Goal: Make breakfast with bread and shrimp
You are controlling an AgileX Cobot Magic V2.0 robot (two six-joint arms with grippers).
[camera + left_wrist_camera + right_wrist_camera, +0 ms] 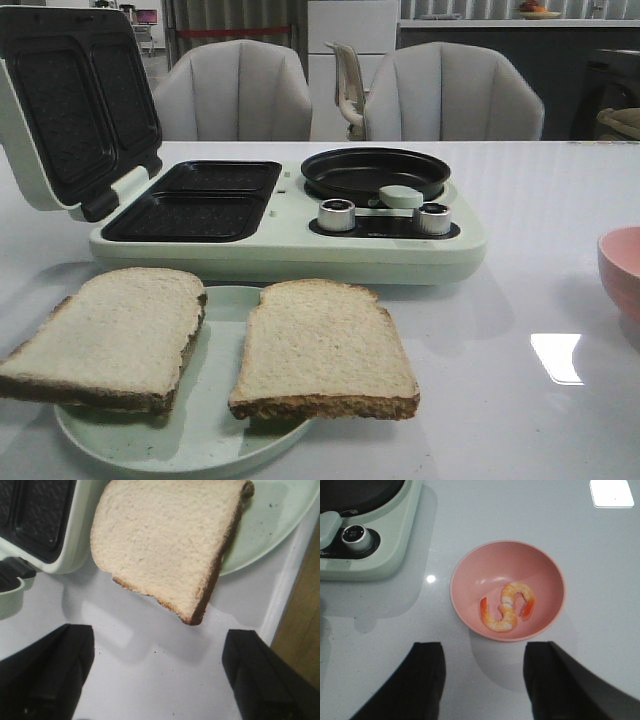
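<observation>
Two slices of bread sit on a pale green plate [215,440] at the near edge of the white table [520,230], the left slice [105,335] overhanging the plate's rim on the robot's left and the right slice [322,345] lying beside it, the two close but apart. Behind the plate stands a pale green breakfast maker [290,240] with its hinged lid [75,110] swung up, exposing two dark grill plates [195,200], and to the right of them a round black pan [375,173] above two silver knobs [338,214]. A pink bowl [507,590] rests on the table well off to the robot's right, just showing at the edge of the front view, and two curled orange-and-white shrimp [507,607] lie touching each other in its bottom. The left gripper [157,675] hangs above the table near the overhanging slice with its dark fingers [47,675] spread wide and nothing between them. The right gripper [482,680] hovers over the table just beside the bowl, its fingers [570,682] likewise parted and empty
</observation>
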